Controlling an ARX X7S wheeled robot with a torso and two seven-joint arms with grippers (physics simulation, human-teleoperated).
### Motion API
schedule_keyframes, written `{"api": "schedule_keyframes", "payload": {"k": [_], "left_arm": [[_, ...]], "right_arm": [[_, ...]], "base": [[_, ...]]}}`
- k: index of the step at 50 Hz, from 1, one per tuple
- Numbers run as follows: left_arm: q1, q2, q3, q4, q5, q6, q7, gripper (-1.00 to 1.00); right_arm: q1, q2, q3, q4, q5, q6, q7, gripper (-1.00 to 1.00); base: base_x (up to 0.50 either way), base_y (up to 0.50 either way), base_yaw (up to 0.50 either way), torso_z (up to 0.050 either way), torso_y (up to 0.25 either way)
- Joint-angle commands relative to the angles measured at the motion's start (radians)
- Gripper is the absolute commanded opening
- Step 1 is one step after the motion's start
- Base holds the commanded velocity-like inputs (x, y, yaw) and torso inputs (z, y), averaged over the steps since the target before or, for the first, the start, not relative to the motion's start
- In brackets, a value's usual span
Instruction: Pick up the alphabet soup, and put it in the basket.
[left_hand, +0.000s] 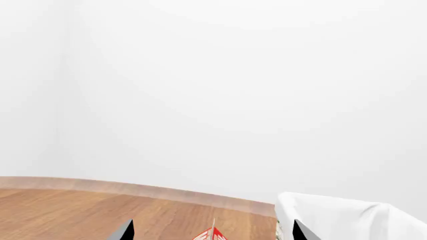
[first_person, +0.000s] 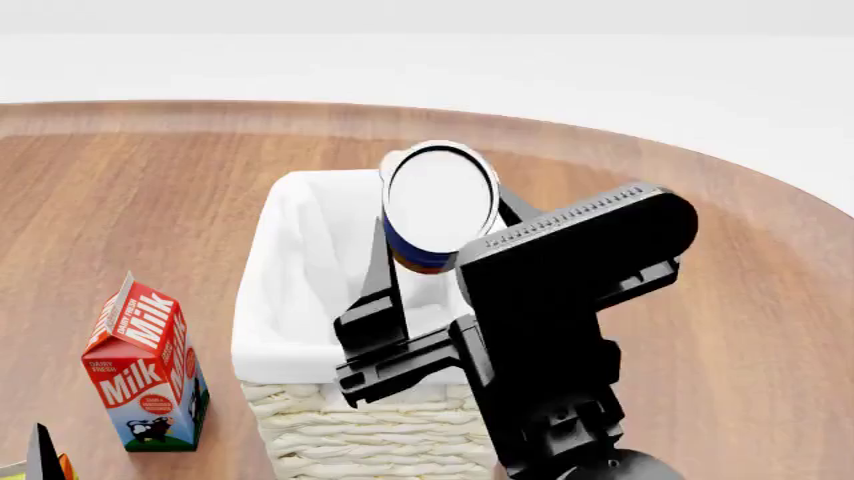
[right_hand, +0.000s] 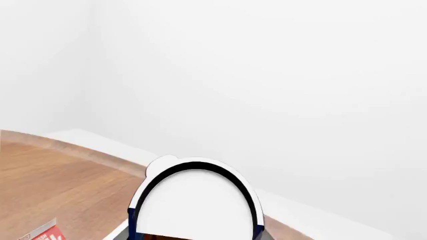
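My right pincer (first_person: 430, 235) grips the alphabet soup, a blue-sided can with a plain white lid (first_person: 438, 203), one black finger (first_person: 378, 300) pressed against each side, holding it above the open top of the tall pale wicker basket with white cloth lining (first_person: 296, 300) on the round wooden desk (first_person: 134, 200). A red-and-white milk carton (first_person: 144, 362) stands beside the basket. My left pincer (left_hand: 212, 232) shows only two dark fingertips set well apart.

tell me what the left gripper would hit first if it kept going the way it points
Probably the milk carton, whose top peeks between the left gripper fingers; beyond it only table and wall. Depth is hard to judge.
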Motion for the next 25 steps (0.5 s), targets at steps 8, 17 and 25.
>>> {"api": "schedule_keyframes", "payload": {"k": [8,17,25], "left_arm": [[0.004,-0.003,0.006,0.007,0.002,-0.002,-0.004,1.00],[0.001,-0.004,0.009,0.003,0.002,-0.002,-0.004,1.00],[-0.006,-0.003,0.015,0.000,0.003,-0.007,-0.004,1.00]], "right_arm": [[0.274,-0.132,-0.021,0.274,0.026,0.155,-0.039,-1.00],[0.392,-0.193,-0.068,0.419,0.006,0.209,-0.048,-1.00],[0.499,-0.259,-0.096,0.598,-0.011,0.239,-0.067,-1.00]], "base": [[0.00,0.00,0.00,0.000,0.001],[0.00,0.00,0.00,0.000,0.000],[0.00,0.00,0.00,0.000,0.001]]}}
